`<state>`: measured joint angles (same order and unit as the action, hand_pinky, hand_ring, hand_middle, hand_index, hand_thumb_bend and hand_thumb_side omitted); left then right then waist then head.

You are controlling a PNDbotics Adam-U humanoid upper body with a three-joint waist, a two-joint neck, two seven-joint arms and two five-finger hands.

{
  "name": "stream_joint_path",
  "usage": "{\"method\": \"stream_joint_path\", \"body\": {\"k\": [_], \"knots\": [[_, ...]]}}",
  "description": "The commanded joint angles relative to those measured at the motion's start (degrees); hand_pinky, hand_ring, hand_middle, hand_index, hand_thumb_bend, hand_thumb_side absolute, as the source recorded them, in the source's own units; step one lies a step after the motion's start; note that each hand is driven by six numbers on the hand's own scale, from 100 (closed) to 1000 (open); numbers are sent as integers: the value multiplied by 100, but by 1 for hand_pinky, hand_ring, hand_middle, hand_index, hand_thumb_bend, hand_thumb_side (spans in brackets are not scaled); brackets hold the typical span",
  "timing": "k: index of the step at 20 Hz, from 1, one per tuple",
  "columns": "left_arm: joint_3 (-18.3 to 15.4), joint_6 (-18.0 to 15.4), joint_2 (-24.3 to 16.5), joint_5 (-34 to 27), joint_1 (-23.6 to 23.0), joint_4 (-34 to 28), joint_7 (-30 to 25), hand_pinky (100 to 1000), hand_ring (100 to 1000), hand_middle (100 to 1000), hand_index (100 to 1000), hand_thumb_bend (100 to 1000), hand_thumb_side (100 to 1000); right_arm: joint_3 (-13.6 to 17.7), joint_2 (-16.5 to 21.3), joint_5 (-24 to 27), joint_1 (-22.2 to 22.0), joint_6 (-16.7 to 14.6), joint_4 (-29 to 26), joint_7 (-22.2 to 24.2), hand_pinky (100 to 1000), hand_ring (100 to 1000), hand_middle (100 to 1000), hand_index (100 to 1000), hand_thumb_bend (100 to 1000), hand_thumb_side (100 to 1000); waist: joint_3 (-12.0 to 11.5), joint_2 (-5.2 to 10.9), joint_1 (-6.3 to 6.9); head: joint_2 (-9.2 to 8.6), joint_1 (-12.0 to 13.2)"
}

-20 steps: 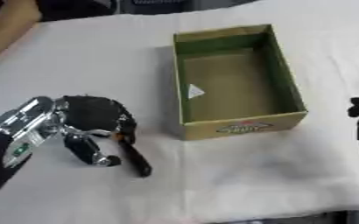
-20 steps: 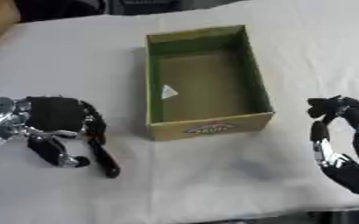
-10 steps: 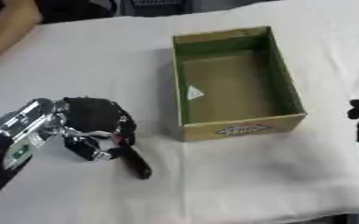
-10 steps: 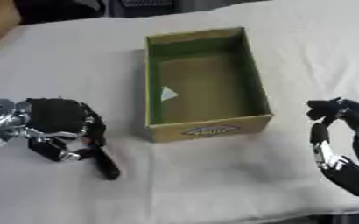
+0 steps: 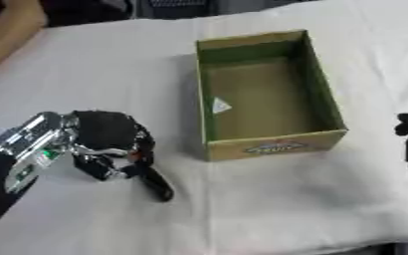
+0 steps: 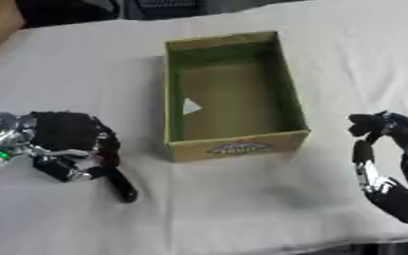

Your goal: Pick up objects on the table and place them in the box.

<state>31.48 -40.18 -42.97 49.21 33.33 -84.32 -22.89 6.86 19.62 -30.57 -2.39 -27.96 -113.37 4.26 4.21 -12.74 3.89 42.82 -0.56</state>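
My left hand (image 5: 103, 133) lies on the white cloth at the left, fingers curled round a slim black object (image 5: 158, 185). The object's lower end sticks out below the hand and points toward the front right; a small orange spot shows near the fingers. An open cardboard box (image 5: 273, 145) with a green inside stands just right of that hand. A small white triangular piece (image 5: 221, 105) lies on the box's floor. My right hand (image 6: 388, 193) is held above the table at the right edge, fingers up and relaxed, holding nothing, well clear of the box.
The table's white cloth (image 5: 268, 209) stretches in front of the box to the front edge at the bottom. Dark shapes line the far edge behind the table.
My left hand has closed its thumb in on the black object in the same spot, and the right hand has not moved.
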Motion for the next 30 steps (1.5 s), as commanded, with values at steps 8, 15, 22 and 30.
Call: {"method": "stream_joint_path", "body": {"k": [8, 15, 22, 30], "knots": [[-51, -208, -78, 205, -32, 51, -135, 490, 509, 556, 725, 402, 305, 6, 79, 4, 32, -1, -122, -12, 420, 560, 570, 780, 100, 752, -1, 66, -21, -67, -71], [-35, -164, -10, 462, -50, 132, 156, 392, 425, 510, 676, 379, 225, 4, 80, 14, 37, -6, -122, -14, 420, 561, 570, 780, 100, 752, -9, 66, -31, -82, -76], [-42, -95, 47, 505, -95, 293, 342, 112, 245, 426, 558, 287, 193, 3, 79, 12, 36, -9, -122, -15, 420, 561, 570, 780, 100, 751, -9, 64, -36, -93, -83], [-188, 299, 92, -493, -221, 638, -142, 100, 157, 337, 481, 100, 216, 8, 77, 18, 43, -4, -122, -17, 420, 560, 570, 780, 100, 751, -16, 63, -40, -139, -106]]}}
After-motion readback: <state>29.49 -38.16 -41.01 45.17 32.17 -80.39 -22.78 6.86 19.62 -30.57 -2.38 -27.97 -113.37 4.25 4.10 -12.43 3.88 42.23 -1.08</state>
